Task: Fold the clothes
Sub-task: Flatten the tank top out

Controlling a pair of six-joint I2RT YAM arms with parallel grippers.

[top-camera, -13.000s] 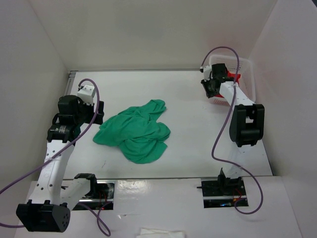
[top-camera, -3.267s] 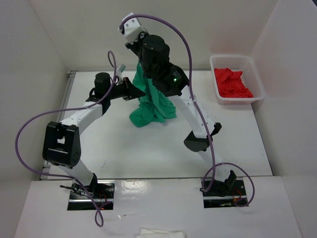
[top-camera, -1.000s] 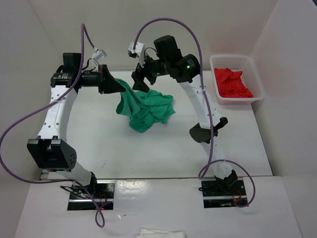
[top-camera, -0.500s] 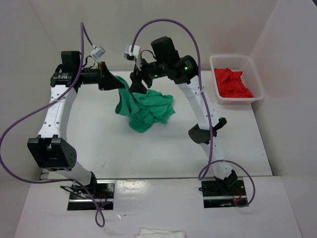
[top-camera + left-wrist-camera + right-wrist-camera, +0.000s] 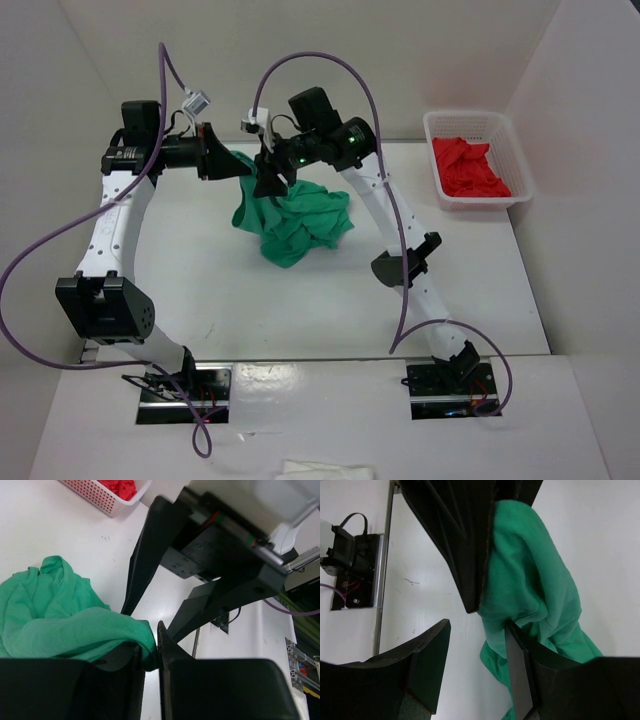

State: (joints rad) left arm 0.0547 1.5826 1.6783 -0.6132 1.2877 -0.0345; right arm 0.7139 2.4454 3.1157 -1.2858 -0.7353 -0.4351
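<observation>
Evidently limp and light, the shirt (image 5: 300, 215) hangs from the left gripper's (image 5: 232, 168) pinch; the right gripper (image 5: 268, 183), jaws apart, should grab the edge alongside.

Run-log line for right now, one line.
left gripper: shut on T-shirt edge, lifted | right gripper: open, at that same edge | T-shirt: crumpled, rest on table | fold: not started
</observation>
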